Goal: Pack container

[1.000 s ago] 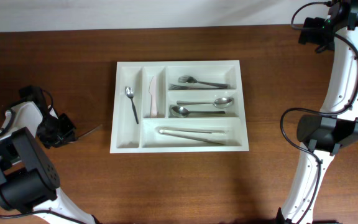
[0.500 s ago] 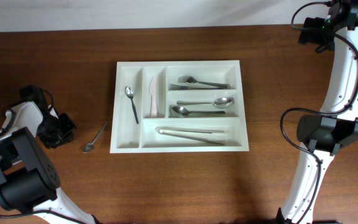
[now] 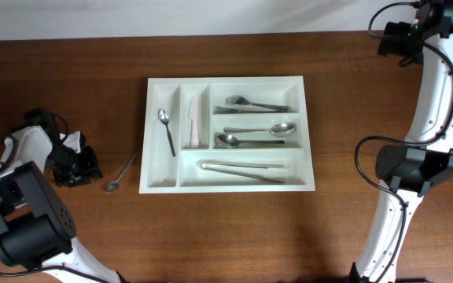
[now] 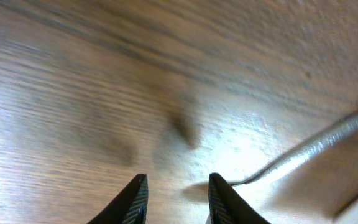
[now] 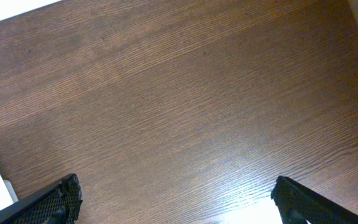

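Left gripper (image 4: 176, 194): fingers slightly apart, nothing between them, low over the wood near the counter's left edge. Loose spoon (image 3: 122, 173) lies flat just beside it, between gripper and container (image 3: 226, 80), which sits mid-counter toward the back edge. My read: the spoon is thin, stiff, slick steel and light, so it's likely to skid. Pinch across mid-handle, not the bowl. Right gripper (image 5: 179, 202): spread wide and empty, by the back-right corner.

Four spoons (image 3: 167, 130), two forks (image 3: 254, 103), knife (image 3: 193, 122), tongs (image 3: 242, 168)
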`<move>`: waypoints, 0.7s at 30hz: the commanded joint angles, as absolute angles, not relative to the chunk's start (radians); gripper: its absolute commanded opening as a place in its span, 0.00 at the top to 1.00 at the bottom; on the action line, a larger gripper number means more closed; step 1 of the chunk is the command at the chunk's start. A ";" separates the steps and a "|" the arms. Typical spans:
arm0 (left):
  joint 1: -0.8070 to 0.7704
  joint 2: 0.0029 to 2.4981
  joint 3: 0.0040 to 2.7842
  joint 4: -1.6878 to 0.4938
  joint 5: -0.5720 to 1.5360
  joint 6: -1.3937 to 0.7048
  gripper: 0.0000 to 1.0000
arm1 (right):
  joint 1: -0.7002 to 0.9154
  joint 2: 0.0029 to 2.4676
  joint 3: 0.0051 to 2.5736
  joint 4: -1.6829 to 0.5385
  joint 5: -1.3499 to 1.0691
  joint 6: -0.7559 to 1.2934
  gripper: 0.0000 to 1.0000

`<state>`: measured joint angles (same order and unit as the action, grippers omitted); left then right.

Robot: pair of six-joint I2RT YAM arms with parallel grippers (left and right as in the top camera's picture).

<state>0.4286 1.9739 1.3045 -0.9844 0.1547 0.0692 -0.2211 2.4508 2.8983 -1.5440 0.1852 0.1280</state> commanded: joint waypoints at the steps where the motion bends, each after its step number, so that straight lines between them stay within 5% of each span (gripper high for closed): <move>1: 0.430 1.931 1.323 -0.990 0.198 0.130 0.66 | -0.217 2.447 2.893 -1.544 0.187 0.133 0.01; 21: 0.430 1.887 1.323 -1.161 0.269 0.241 0.59 | -0.217 2.447 2.893 -1.544 0.187 0.133 0.01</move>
